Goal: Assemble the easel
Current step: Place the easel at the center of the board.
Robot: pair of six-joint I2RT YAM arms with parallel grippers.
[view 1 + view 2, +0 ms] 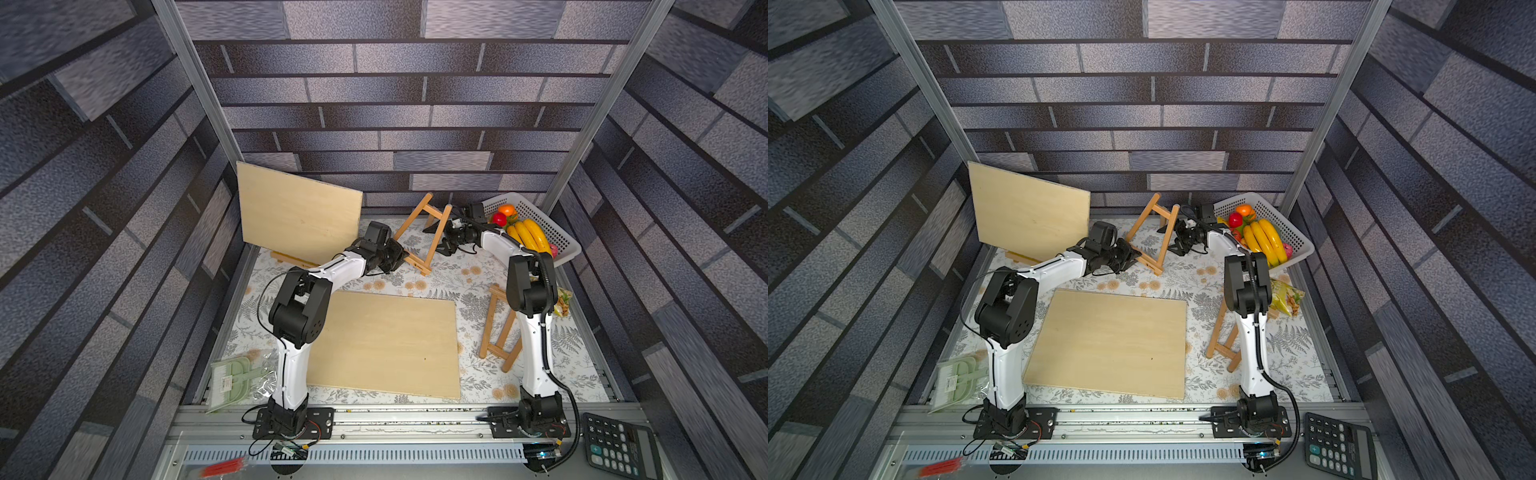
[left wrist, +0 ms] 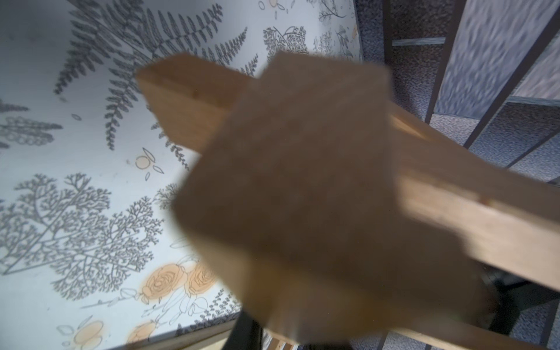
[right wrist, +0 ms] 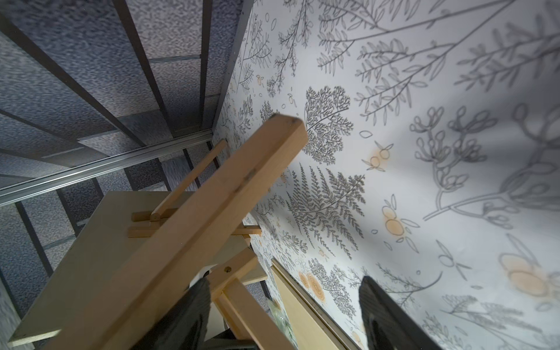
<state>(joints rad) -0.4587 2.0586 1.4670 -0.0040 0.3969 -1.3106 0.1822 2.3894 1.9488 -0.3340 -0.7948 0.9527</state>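
Working on getting the easel (image 1: 433, 249) to stand, at the back of the mat (image 1: 465, 276), roughly mid-way betw. the two arms. Gripping its bottom rail w/ the left gripper (image 1: 401, 257), clenched on the wood; judging that from both top views, since getting only blurred wood close-up in the left wrist view. Holding the frame at a tilt, not flat on the mat. Hovering the right gripper (image 3: 285, 283) just beside the easel's right leg, released, fingers (image 3: 197, 306) spread wide w/ the leg running past one of them – touching or not, cannot tell. Reading this as the prop-up step, approx. half done: frame raised, not yet free-standing, no board on it. Calling next, prob., for closing the right gripper on that leg & spreading the frame open while steadying the rail w/ the left, then letting go gently & checking for wobble. Noting around: a standing board (image 1: 299, 216) on a second easel (image 1: 286, 258) at the back left, near the left wrist; a flat board (image 1: 386, 345) lying front-centre, likely the next thing to lift; a spare easel (image 1: 498, 332) lying beside the right arm; a fruit basket (image 1: 548, 228) close behind the right wrist. Watching those last two plus the standing board as the main obstacles: little room for swinging either elbow w/o a knock
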